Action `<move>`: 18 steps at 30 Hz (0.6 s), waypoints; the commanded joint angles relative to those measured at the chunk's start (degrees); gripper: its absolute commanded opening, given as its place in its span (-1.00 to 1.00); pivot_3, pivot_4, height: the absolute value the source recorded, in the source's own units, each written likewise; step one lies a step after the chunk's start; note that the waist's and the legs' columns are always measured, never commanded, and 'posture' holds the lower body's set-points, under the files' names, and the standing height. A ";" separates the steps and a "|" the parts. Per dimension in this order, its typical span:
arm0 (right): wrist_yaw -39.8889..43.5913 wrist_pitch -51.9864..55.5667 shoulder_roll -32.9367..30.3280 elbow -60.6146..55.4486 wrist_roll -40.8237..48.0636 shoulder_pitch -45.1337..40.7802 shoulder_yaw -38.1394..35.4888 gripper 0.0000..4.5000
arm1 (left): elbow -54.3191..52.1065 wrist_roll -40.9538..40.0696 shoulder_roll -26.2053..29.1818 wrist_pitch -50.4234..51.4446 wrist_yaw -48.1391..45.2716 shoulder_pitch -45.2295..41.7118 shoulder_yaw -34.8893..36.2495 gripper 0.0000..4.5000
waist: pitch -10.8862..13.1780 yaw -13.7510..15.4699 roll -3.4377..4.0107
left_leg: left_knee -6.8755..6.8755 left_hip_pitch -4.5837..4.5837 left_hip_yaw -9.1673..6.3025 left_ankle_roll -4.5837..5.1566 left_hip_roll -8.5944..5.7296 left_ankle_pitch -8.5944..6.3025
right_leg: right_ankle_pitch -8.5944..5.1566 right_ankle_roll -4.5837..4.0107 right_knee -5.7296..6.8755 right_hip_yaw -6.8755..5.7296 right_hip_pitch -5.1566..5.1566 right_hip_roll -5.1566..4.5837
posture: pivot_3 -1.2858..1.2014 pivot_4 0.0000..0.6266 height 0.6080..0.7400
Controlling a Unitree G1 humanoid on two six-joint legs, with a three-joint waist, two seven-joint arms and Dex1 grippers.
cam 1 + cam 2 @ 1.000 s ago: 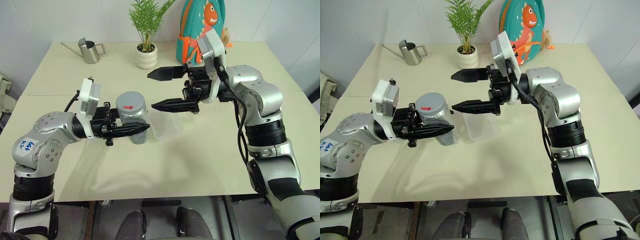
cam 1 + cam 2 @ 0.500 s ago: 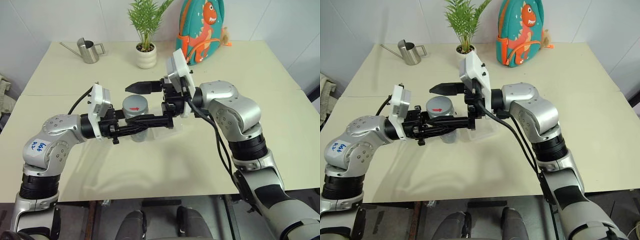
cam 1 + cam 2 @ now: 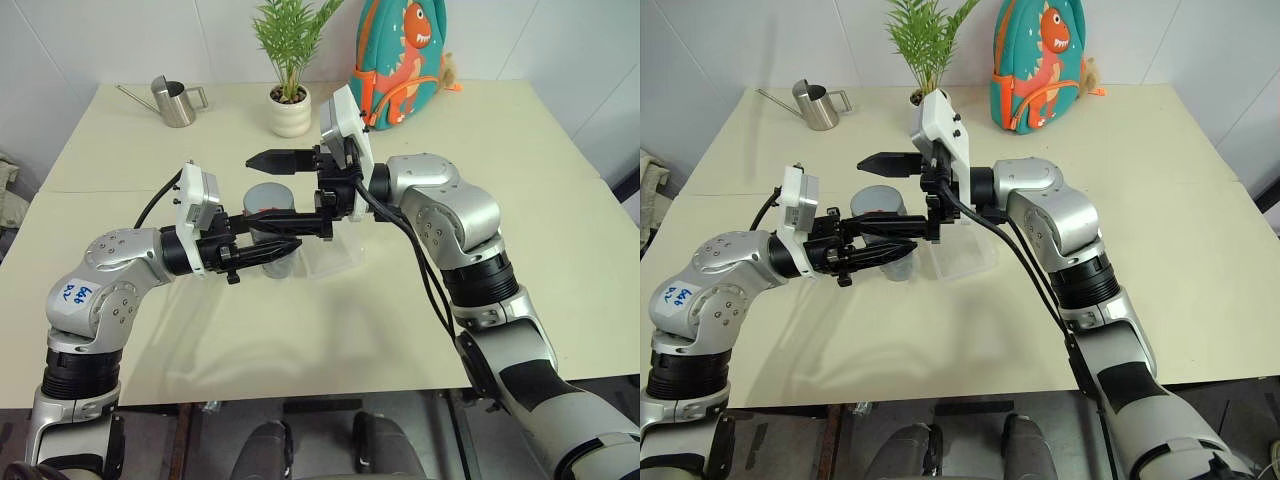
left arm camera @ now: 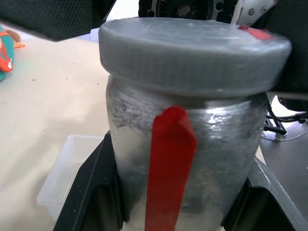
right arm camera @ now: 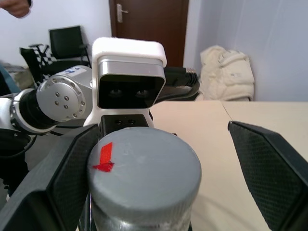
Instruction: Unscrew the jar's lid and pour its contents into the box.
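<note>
Left tool [image 3: 262,250] clamped on the jar [image 3: 268,222], held above the counter [image 3: 520,150] beside the clear box [image 3: 335,262]. Right tool [image 3: 275,188] spread wide, straddling the grey lid [image 5: 144,163].

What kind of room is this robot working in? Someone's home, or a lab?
Probably an office or lab room set up for testing, not a home: a plain cream table against white walls, a black office chair and a brown door behind. The potted plant and dinosaur backpack look like props.

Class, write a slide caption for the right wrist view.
Open right end effector straddles the grey lid of the jar.
</note>
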 commanded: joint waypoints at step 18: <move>4.93 5.86 -8.66 -5.26 7.91 0.75 -8.59 0.98 | -1.95 2.93 0.52 -5.91 -2.85 1.27 -0.02 -0.14 | 0.00 -0.59 -0.01 | 0.05 0.02 0.28 0.04 0.10 -0.03 | 0.00 0.01 -0.03 0.00 -0.05 -0.01 | 0.03 -0.52 1.00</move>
